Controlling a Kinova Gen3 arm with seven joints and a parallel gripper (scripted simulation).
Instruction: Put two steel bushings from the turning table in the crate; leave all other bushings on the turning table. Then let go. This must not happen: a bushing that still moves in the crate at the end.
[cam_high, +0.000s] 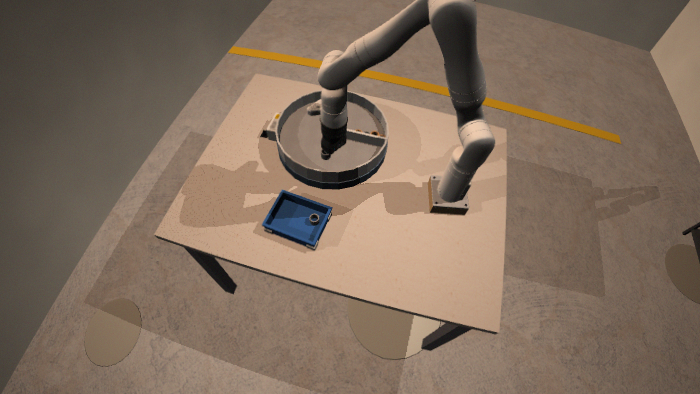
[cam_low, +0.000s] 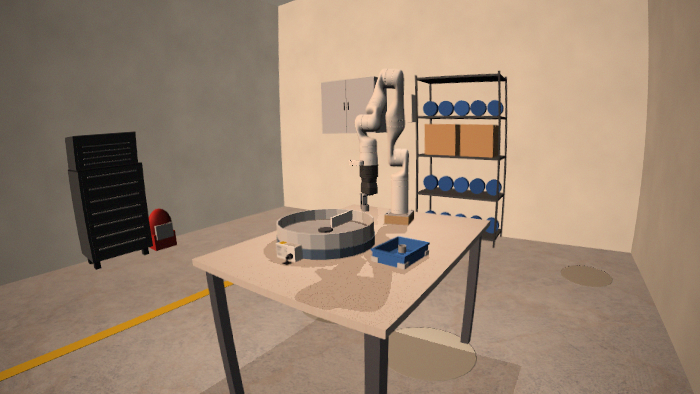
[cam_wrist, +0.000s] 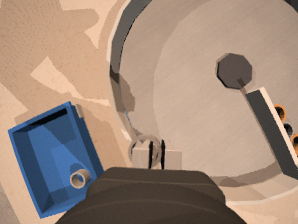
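My gripper (cam_high: 327, 151) (cam_low: 364, 204) (cam_wrist: 157, 149) is shut on the wall of a grey steel bushing (cam_high: 326, 155) (cam_low: 365, 208) and holds it above the turning table (cam_high: 340, 176) (cam_low: 325, 242) (cam_wrist: 190, 110), near its rim on the crate side in the wrist view. Another steel bushing (cam_high: 310, 220) (cam_low: 402, 249) (cam_wrist: 86, 174) stands in the blue crate (cam_high: 290, 236) (cam_low: 387, 258) (cam_wrist: 42, 145). On the turning table, a grey bushing (cam_wrist: 288, 130) sits between orange-coloured ones beyond the divider, partly hidden.
The turning table has a raised wall, a straight divider (cam_low: 342, 218) (cam_wrist: 270, 131) and a dark hub (cam_low: 325, 230) (cam_wrist: 235, 71). A small white box (cam_low: 289, 251) with a black knob is at its outer side. The arm's base (cam_high: 449, 202) stands on the same table.
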